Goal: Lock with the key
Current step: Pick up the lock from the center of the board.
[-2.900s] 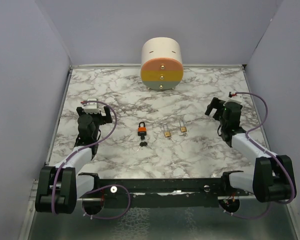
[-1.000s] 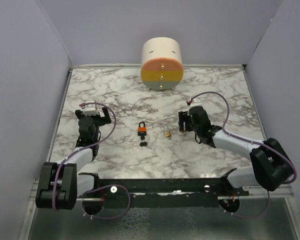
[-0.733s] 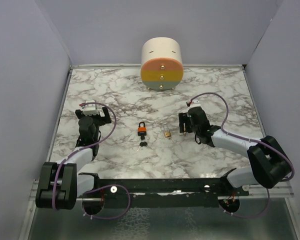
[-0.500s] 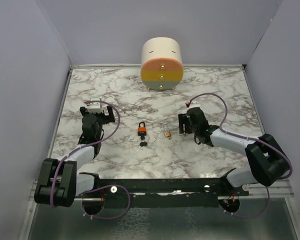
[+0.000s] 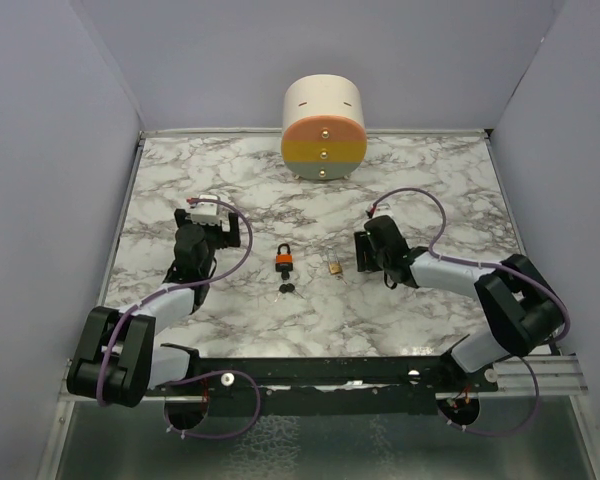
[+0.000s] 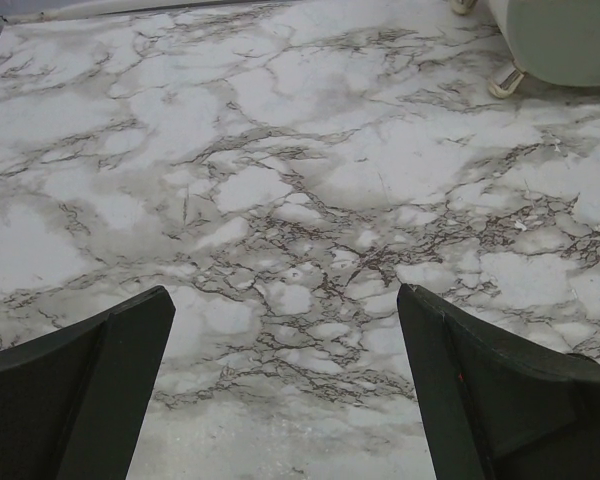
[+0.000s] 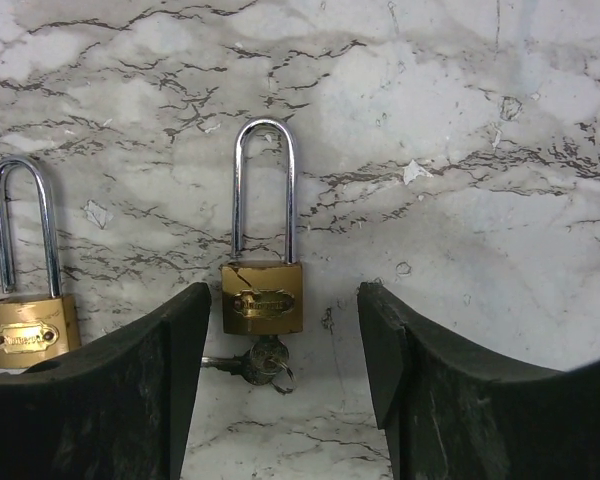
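Swinging in from three o'clock, my part-open right gripper (image 7: 280, 305) is down at the brass padlock (image 7: 263, 297), with its key (image 7: 263, 360) not yet grasped.

Plain pale lilac walls are closing in the tabletop (image 5: 430, 180) on three sides: back wall (image 5: 310, 50), left wall (image 5: 40, 200) and right wall (image 5: 570, 150). The tabletop is showing white marble with dark grey veins under soft, even light. A cream drum (image 5: 323, 125) is sitting against the back wall. A black rail (image 5: 320, 375) is running along the near edge.
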